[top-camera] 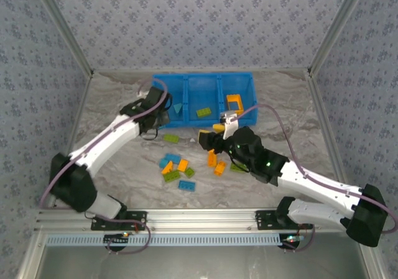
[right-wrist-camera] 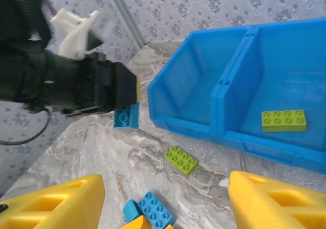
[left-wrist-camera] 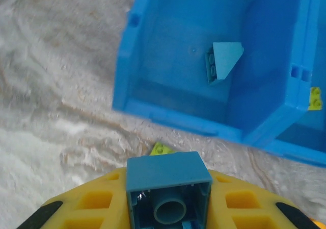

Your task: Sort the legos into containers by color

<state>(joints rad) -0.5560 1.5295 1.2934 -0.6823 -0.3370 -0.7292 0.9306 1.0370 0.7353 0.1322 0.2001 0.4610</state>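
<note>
Robot lab — aluminium-framed enclosure (top-camera: 62, 27)

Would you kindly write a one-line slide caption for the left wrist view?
Left gripper holds a blue brick just short of the bin, whose end compartment contains one sloped blue piece.

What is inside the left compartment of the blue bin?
It holds one light blue brick, toward its right side. In the top view the left arm covers its left edge.

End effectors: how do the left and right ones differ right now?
The left end effector grips a blue brick; the right end effector is open and empty. The left hangs by the bin's left compartment; the right is over loose bricks on the table. Both have yellow fingers.
</note>
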